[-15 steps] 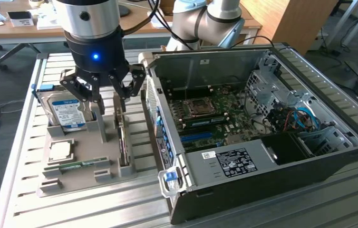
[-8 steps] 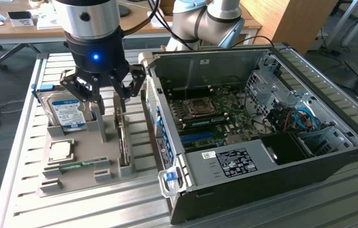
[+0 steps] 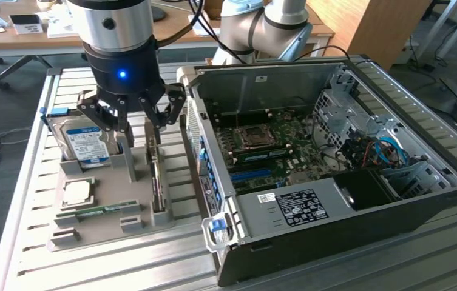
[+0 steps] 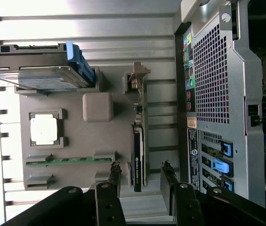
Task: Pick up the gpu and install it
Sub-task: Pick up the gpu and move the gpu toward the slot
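Fingers point(image 4: 115, 173) spread wide and empty above the gpu point(image 4: 138, 141) standing on edge in its grey holder point(image 4: 76, 139)

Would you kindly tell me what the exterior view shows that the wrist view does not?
Exterior view: the labelled power supply inside the case, and the arm's blue light. Wrist view: the case's perforated rear grille and ports. Both: the gpu standing on edge in the grey holder, the hard drive, and the open tool above the gpu.
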Available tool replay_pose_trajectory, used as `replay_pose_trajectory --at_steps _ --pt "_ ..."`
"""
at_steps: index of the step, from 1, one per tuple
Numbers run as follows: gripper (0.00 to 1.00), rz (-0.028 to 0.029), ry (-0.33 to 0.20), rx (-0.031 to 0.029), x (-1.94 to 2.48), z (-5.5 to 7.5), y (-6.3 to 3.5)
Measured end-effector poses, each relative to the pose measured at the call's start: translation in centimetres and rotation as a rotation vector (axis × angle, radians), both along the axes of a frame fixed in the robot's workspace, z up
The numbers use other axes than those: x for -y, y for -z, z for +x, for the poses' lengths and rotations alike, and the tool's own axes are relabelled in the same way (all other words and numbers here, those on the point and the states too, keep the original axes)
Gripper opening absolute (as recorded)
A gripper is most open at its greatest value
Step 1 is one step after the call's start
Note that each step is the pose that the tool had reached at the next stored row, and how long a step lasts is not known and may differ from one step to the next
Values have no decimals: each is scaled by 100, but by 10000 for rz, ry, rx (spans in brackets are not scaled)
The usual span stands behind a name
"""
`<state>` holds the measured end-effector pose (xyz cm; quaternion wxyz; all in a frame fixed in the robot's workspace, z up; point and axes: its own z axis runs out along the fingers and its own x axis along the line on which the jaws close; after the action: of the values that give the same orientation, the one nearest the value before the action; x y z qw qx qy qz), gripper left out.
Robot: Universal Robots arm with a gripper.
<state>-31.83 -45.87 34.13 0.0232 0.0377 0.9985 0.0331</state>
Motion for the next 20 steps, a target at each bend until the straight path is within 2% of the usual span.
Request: replay_pose_trajectory --at_steps 20 --pt "47 0 0 1 0 0 52"
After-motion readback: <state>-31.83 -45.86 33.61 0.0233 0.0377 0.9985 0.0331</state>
